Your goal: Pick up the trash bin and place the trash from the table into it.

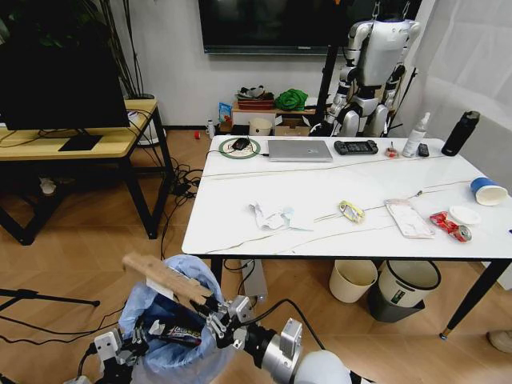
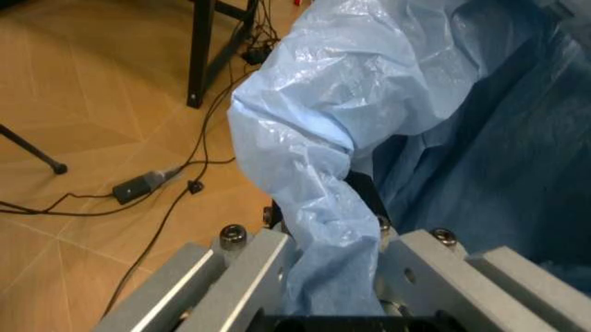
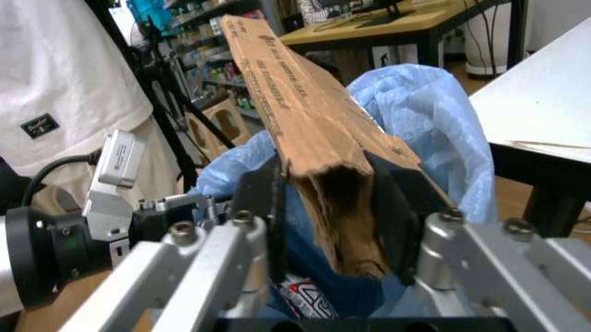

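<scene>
The trash bin [image 1: 142, 308], lined with a crinkly light-blue bag [image 2: 369, 83], is held low in front of me, left of the table [image 1: 240, 192]. My left gripper [image 1: 120, 346] [image 2: 328, 228] is shut on the bag at the bin's rim. My right gripper [image 1: 210, 309] [image 3: 328, 207] is shut on a torn strip of brown cardboard [image 1: 164, 277] [image 3: 295, 104], which slants over the bin's mouth [image 3: 434, 124]. A dark wrapper [image 1: 180, 336] lies inside the bin. On the table lie crumpled white paper [image 1: 270, 216], a yellow wrapper [image 1: 350, 210], a flat white pouch [image 1: 409, 218], a crushed red can [image 1: 450, 226], a white lid [image 1: 465, 214] and a blue cup [image 1: 487, 190].
A laptop [image 1: 299, 150], controller [image 1: 355, 147], spray bottle [image 1: 415, 134] and black flask [image 1: 461, 133] line the table's far edge. A cream bin [image 1: 352, 279] and a black-rimmed bin [image 1: 406, 286] stand under it. A wooden desk [image 1: 88, 144] stands at the left, with cables [image 1: 180, 180] on the floor.
</scene>
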You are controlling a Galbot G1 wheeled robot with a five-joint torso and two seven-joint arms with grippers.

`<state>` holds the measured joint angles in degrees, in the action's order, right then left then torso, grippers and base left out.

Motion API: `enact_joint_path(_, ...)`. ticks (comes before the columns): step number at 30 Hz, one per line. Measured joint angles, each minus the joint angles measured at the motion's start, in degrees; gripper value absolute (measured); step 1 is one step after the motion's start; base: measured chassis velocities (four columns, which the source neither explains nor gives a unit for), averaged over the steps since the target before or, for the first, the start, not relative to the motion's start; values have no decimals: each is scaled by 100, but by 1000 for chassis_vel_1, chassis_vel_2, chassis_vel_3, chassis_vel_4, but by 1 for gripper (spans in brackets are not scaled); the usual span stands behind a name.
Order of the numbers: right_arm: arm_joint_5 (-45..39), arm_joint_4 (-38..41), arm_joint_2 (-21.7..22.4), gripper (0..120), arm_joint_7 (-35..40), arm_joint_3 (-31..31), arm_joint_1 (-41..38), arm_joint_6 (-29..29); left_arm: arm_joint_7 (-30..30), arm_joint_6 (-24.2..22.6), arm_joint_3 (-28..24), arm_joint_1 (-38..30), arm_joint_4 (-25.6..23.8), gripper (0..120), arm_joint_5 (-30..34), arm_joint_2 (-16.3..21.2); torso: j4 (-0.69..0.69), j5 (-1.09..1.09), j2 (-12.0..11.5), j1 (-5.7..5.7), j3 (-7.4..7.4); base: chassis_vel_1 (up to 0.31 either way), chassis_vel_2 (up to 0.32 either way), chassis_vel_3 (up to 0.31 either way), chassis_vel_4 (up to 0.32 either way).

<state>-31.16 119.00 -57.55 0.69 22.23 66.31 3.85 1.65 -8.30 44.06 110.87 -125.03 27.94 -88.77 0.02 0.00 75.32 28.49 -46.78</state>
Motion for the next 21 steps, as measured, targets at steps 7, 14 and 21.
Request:
enact_joint_path(7, 32, 120, 78, 58, -73, -114, 86, -74, -10, -12, -22, -3, -27, 0, -4, -43, 0, 0, -1, 0, 0, 0, 0, 0, 0)
enact_joint_path(14, 10, 219, 92, 84, -80, -212, 78, -104, -19, -23, -51, -2, -31, 0, -5, -71, 0, 0, -1, 0, 0, 0, 0, 0, 0)
enact_joint_path(21, -208, 208, -98, 100, 22, -761, -68, 37, -13, -9, -119, 25, 8, 0, -15, -80, 0, 0, -1, 0, 0, 0, 0, 0, 0)
